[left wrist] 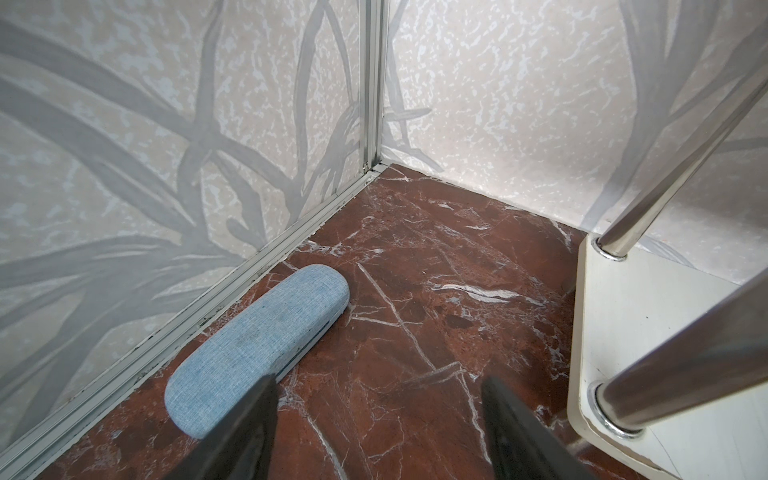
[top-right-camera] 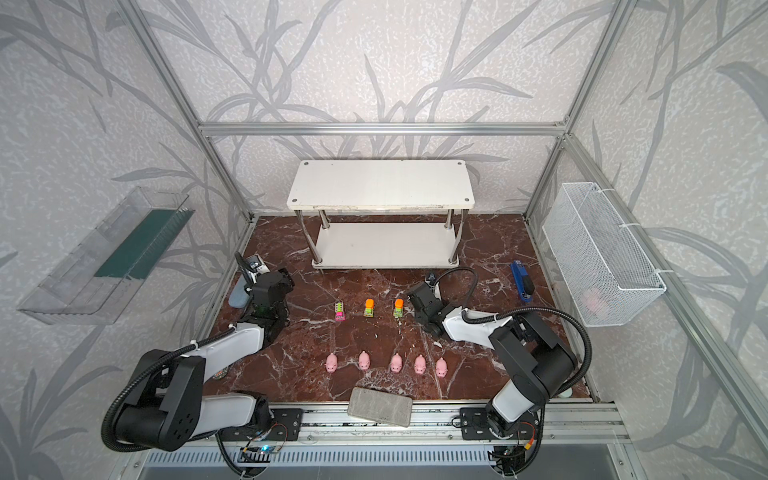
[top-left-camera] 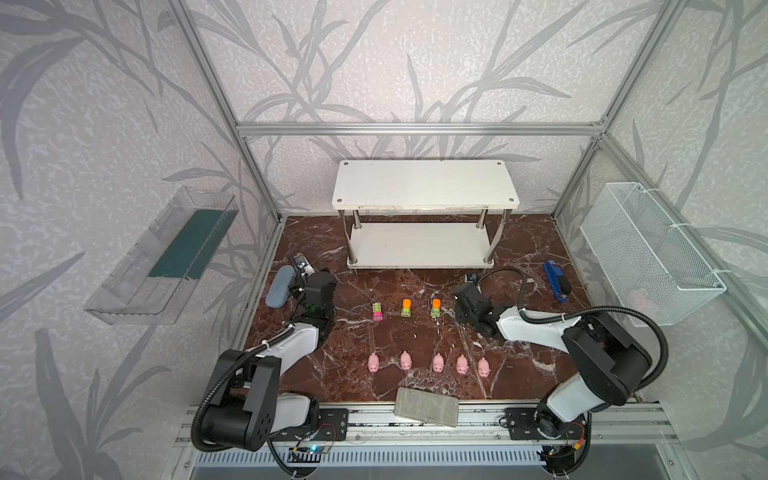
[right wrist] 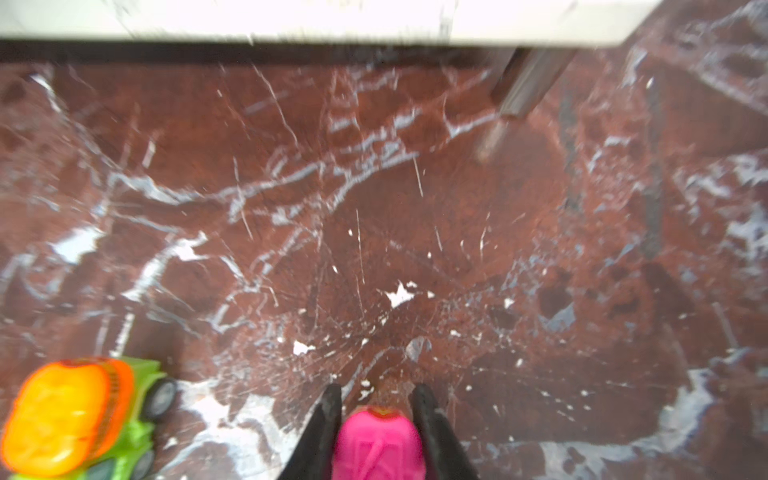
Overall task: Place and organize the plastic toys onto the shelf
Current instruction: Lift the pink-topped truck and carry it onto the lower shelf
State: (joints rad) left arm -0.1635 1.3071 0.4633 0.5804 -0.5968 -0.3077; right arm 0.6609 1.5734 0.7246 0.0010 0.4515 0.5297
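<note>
My right gripper (right wrist: 377, 390) is shut on a pink-topped toy truck (right wrist: 378, 440), just right of the truck row in front of the shelf; whether the truck is off the table cannot be told. An orange-topped lime truck (right wrist: 70, 415) stands close beside it. In both top views three trucks stand in a row: pink-topped (top-left-camera: 377, 311), orange-topped (top-left-camera: 407, 308) and orange-topped (top-left-camera: 435, 308). Several pink pigs (top-left-camera: 437, 363) line up nearer the front. Both boards of the white shelf (top-left-camera: 426, 185) are bare. My left gripper (left wrist: 379, 380) is open over the marble beside the case.
A blue-grey oblong case (left wrist: 257, 345) lies along the left wall rail. A blue stapler-like tool (top-left-camera: 556, 280) lies at the right. A grey block (top-left-camera: 427, 406) rests on the front edge. A clear wall tray (top-left-camera: 162, 257) and a wire basket (top-left-camera: 648, 249) hang on the side walls.
</note>
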